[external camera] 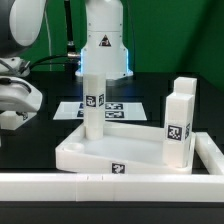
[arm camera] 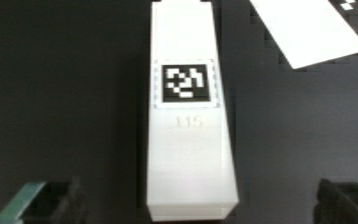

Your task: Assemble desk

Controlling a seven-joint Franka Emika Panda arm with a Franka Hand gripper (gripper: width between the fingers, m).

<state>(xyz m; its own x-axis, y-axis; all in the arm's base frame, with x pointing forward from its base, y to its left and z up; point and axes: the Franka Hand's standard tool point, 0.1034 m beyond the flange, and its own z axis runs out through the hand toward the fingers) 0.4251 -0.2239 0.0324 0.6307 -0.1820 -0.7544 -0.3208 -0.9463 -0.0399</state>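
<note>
The white desk top [external camera: 75, 152] lies on the black table with three white legs standing in it: one [external camera: 93, 100] at its far corner on the exterior view's left, two [external camera: 180, 122] on the right. In the wrist view a fourth white leg [arm camera: 190, 110] with a square tag lies flat on the table. My gripper [arm camera: 194, 205] is open above its near end, the dark fingertips [arm camera: 43, 200] standing clear of it on both sides. In the exterior view the gripper [external camera: 15, 100] hangs at the far left, and the lying leg's end shows just under it.
The marker board [external camera: 108, 107] lies behind the desk top, and its corner shows in the wrist view [arm camera: 318, 30]. A long white rail wall [external camera: 110, 186] runs along the front and up the right side [external camera: 212, 152]. The arm's base [external camera: 105, 45] stands at the back.
</note>
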